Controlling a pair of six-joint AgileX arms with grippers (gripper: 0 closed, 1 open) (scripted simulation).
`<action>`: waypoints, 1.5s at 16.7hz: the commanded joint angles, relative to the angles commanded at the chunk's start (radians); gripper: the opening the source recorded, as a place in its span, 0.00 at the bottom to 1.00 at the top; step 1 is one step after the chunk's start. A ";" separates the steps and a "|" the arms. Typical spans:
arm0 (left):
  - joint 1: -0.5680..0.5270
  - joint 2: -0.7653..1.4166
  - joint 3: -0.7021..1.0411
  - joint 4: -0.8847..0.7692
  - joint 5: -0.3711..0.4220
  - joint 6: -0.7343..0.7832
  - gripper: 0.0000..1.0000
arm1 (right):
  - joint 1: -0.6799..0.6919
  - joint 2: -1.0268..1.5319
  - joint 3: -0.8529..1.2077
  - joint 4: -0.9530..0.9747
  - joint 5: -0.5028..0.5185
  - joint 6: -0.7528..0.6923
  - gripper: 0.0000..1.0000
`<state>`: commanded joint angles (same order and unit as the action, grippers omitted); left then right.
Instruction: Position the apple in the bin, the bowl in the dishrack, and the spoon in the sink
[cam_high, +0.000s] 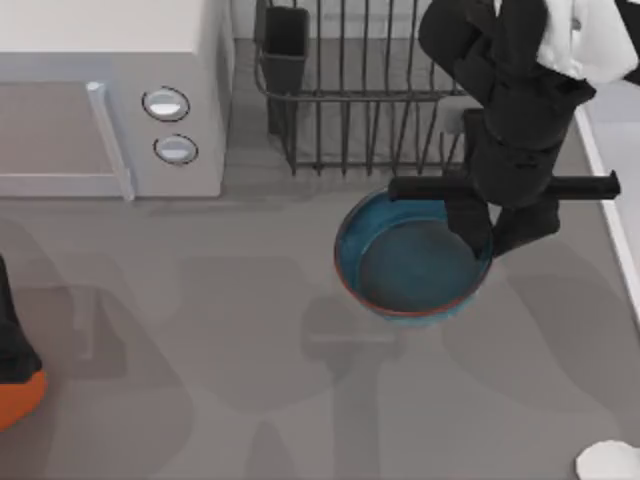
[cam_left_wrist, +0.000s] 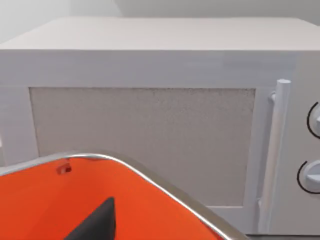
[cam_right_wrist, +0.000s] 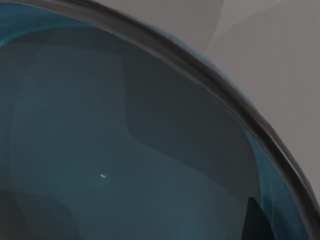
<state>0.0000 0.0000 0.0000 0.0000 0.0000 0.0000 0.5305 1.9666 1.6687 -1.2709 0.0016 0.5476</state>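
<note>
Spoon (cam_high: 608, 462) lies at the table's near right corner, bin (cam_high: 20, 398) w/ parked left arm at the left edge, blue bowl (cam_high: 412, 258) mid-table w/ right gripper (cam_high: 492, 238) straddling its right rim, grip can't be told, dishrack (cam_high: 350, 90) just behind.

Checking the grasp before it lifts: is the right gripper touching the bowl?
Cannot tell. In the top view the right gripper straddles the bowl rim at its right edge, but no view plainly shows contact or gap.
</note>
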 joint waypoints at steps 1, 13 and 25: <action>0.000 0.000 0.000 0.000 0.000 0.000 1.00 | 0.000 0.000 0.000 0.000 0.000 0.000 0.00; 0.000 0.000 0.000 0.000 0.000 0.000 1.00 | 0.195 -0.169 -0.067 0.449 0.394 -0.184 0.00; 0.000 0.000 0.000 0.000 0.000 0.000 1.00 | 0.495 -0.509 -0.223 1.219 1.035 -0.502 0.00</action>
<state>0.0000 0.0000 0.0000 0.0000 0.0000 0.0000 1.0256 1.4579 1.4452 -0.0521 1.0368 0.0451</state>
